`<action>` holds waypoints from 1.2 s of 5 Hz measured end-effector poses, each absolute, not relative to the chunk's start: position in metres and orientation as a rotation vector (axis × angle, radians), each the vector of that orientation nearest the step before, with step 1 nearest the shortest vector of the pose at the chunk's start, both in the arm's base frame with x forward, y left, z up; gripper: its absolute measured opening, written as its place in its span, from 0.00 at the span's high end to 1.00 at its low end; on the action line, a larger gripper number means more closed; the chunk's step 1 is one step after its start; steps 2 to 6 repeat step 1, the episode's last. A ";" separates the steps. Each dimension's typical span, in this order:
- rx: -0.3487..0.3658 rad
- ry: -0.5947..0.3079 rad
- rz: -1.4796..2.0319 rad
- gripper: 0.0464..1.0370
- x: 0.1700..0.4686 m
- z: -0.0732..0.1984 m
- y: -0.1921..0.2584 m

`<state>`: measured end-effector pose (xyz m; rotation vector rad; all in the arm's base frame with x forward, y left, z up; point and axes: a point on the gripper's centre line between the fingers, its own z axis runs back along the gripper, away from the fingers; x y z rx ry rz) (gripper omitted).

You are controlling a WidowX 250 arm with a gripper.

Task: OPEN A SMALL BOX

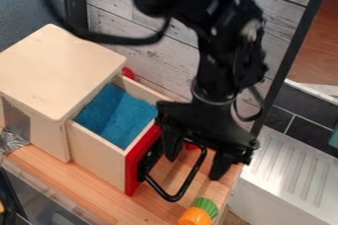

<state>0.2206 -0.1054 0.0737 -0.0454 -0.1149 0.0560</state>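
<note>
A small pale wooden box stands at the left, with its drawer pulled well out toward the right. Blue cloth lies inside the drawer. On the red front is a black loop handle. My gripper hangs at the right, just beyond the red front and over the handle, pointing down. Its fingers are spread apart, with part of the handle's loop showing between them. Whether they touch the handle, I cannot tell.
An orange and green toy lies on the wooden counter near its front edge. Crumpled foil sits at the left. A plank-patterned wall rises behind, and a white ridged drainboard is at the right.
</note>
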 end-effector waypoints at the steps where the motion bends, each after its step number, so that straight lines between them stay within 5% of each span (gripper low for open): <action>1: -0.044 -0.160 0.019 0.03 0.202 0.102 -0.100; 6: -0.044 -0.160 0.019 0.03 0.202 0.102 -0.100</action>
